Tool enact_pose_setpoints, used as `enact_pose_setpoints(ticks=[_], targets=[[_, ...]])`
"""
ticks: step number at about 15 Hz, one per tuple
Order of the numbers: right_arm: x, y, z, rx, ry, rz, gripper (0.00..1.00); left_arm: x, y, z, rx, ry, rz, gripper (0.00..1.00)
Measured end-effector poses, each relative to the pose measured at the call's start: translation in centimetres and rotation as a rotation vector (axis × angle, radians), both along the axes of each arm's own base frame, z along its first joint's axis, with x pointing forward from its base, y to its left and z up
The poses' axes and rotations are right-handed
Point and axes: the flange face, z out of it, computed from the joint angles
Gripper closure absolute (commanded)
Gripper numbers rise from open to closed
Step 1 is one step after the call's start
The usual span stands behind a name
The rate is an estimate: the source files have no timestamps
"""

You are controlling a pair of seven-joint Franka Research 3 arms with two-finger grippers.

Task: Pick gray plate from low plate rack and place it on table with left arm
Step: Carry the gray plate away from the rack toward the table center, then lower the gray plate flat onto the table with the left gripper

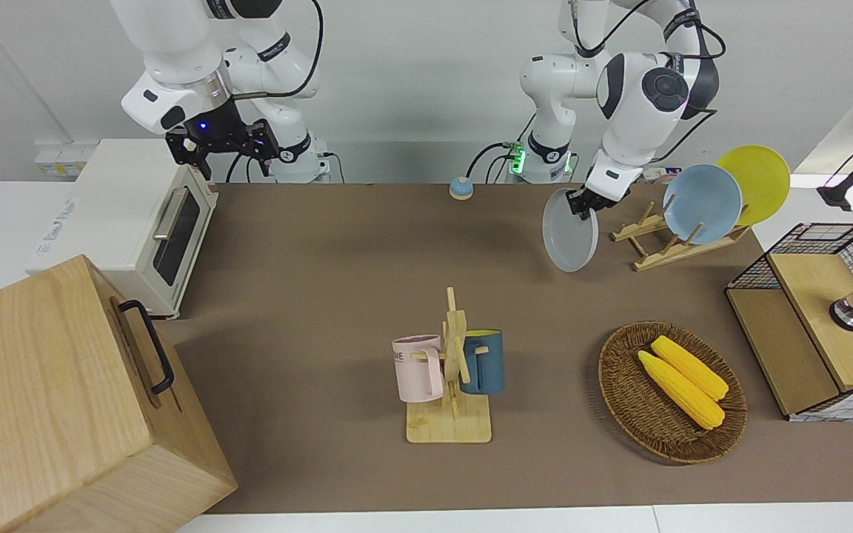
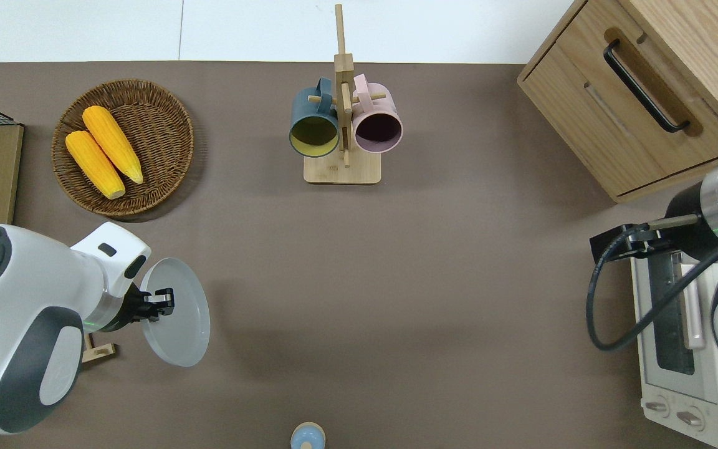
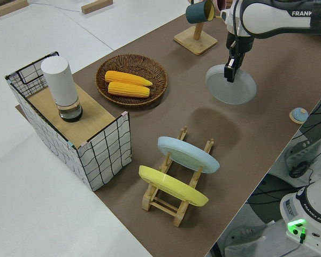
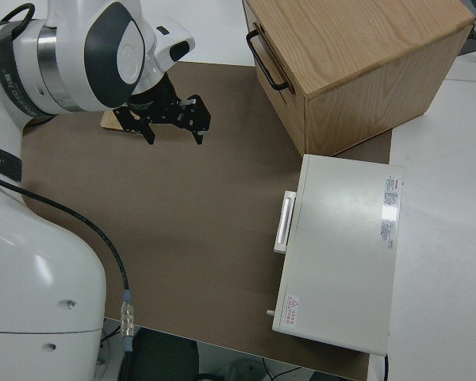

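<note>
Left gripper (image 2: 161, 300) clamped on rim of gray plate (image 2: 178, 315). Plate tilted, hanging below fingers, over bare table (image 2: 396, 280) beside low plate rack (image 1: 663, 244).

The plate rack (image 3: 177, 184) stands at the surface's (image 2: 434, 280) robot-side edge toward the left arm's end, two plates (image 3: 188, 153) in it. The basket (image 2: 123, 147) with two corn cobs (image 2: 103, 151) lies farther from the robots. The mug tree (image 2: 342, 118) stands mid-surface by the far edge, the wooden cabinet (image 2: 639, 87) at the far corner of the right arm's end, the oven (image 2: 686, 355) nearer.
</note>
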Motion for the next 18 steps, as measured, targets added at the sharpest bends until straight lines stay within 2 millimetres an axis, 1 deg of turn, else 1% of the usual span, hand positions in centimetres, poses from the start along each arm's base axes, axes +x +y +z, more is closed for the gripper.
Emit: enact_pose_setpoints(ticks=[4, 7, 8, 9, 12, 13, 14, 15, 16, 18], targets=[[0.0, 0.0, 0.0, 0.0, 0.0, 0.0, 0.017, 0.5, -0.4, -1.2, 0.002, -0.008, 0.021, 0.87], [0.0, 0.0, 0.0, 0.0, 0.0, 0.0, 0.017, 0.7, -1.5, -2.7, 0.002, -0.011, 0.021, 0.86], [0.0, 0.0, 0.0, 0.0, 0.0, 0.0, 0.017, 0.8, -1.7, -2.9, 0.003, -0.011, 0.023, 0.86], [0.0, 0.0, 0.0, 0.0, 0.0, 0.0, 0.017, 0.9, -1.8, -3.1, 0.003, -0.014, 0.025, 0.83], [0.0, 0.0, 0.0, 0.0, 0.0, 0.0, 0.017, 0.8, -1.9, -3.4, 0.004, -0.015, 0.036, 0.83], [0.0, 0.0, 0.0, 0.0, 0.0, 0.0, 0.017, 0.8, -2.0, -3.4, 0.005, -0.016, 0.039, 0.61], [0.0, 0.0, 0.0, 0.0, 0.0, 0.0, 0.017, 0.9, -2.0, -3.4, 0.005, -0.019, 0.042, 0.28], [0.0, 0.0, 0.0, 0.0, 0.0, 0.0, 0.017, 0.9, -2.0, -3.4, 0.004, -0.021, 0.042, 0.1], [0.0, 0.0, 0.0, 0.0, 0.0, 0.0, 0.017, 0.9, -2.0, -3.4, 0.004, -0.023, 0.043, 0.01], [0.0, 0.0, 0.0, 0.0, 0.0, 0.0, 0.017, 1.0, -2.0, -3.4, 0.003, -0.026, 0.043, 0.0]])
